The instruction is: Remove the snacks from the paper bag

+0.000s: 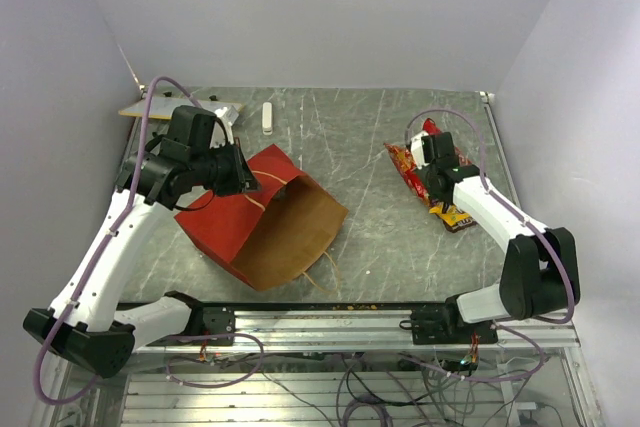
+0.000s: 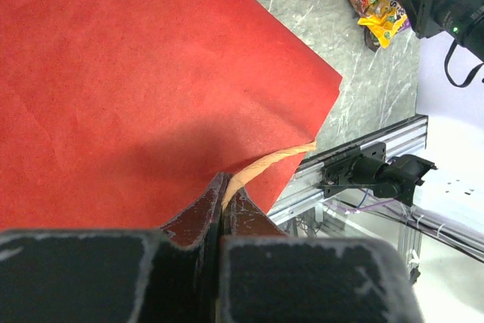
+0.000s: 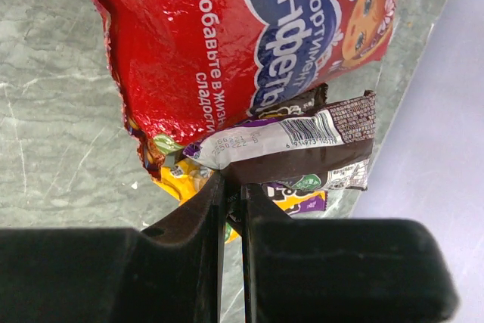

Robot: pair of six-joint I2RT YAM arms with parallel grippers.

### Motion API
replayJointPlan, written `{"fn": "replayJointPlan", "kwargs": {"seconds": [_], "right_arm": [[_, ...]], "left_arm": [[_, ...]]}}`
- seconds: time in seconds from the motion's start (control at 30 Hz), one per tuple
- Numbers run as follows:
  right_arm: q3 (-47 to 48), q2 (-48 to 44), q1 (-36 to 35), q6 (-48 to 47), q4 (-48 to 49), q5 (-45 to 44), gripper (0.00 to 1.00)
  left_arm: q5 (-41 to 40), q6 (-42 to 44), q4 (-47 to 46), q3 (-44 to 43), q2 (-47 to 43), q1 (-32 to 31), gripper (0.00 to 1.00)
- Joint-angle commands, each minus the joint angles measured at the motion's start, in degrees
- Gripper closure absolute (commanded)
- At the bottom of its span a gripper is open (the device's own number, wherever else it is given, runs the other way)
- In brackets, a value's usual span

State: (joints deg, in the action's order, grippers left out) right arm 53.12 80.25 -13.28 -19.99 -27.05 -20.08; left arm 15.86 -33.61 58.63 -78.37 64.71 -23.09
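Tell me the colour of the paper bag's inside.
The paper bag is brown inside; top external view.

Left arm (image 1: 110,247) bends at the elbow and angles in toward the middle, left pincer (image 2: 224,187) clamped fully shut. Right arm (image 1: 490,209) stretches out low, right pincer (image 3: 231,187) squeezed nearly closed too.

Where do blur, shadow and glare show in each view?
Top external: even light, sharp throughout. Left wrist: left pincer blurred, a dark shadow on the paper bag. Right wrist: right pincer blurred, glare on the red snack bag, brown wrapper in focus.
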Motion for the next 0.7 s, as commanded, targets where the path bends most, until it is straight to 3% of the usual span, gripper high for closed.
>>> {"fn": "replayJointPlan", "kwargs": {"seconds": [0.0,0.2,0.27,0.4,0.57,0.67], "right_arm": [[-1.27,-0.4,0.38,-2.41,3.21,1.67,1.0],[-5.36,-0.81,0.38,-2.37,7.37,0.65,1.0],[-4.2,-0.29,0.44,-0.54,6.25,-1.08,0.91],[-2.25,-2.89,0.37,2.51,2.72,-0.21,0.61],[1.19,-7.16,0.29,9.2,-4.46,6.27,0.53],[2.69,-8.86,0.27,15.11,-7.12,12.98,0.53]], "left_arm": [[1.17,0.5,-1.17,-0.11,-0.6,-0.38,0.93],[2.2,-0.32,-1.77,0.33,-0.25,-0.37,0.93],[2.45,-0.76,-2.48,1.03,-0.16,-0.37,0.93],[1.64,-1.38,-2.59,2.42,-0.63,-0.37,0.93],[4.04,-2.67,-4.8,5.53,-0.83,-0.33,0.93],[5.82,-3.16,-6.73,6.03,-0.08,-0.37,0.93]]}}
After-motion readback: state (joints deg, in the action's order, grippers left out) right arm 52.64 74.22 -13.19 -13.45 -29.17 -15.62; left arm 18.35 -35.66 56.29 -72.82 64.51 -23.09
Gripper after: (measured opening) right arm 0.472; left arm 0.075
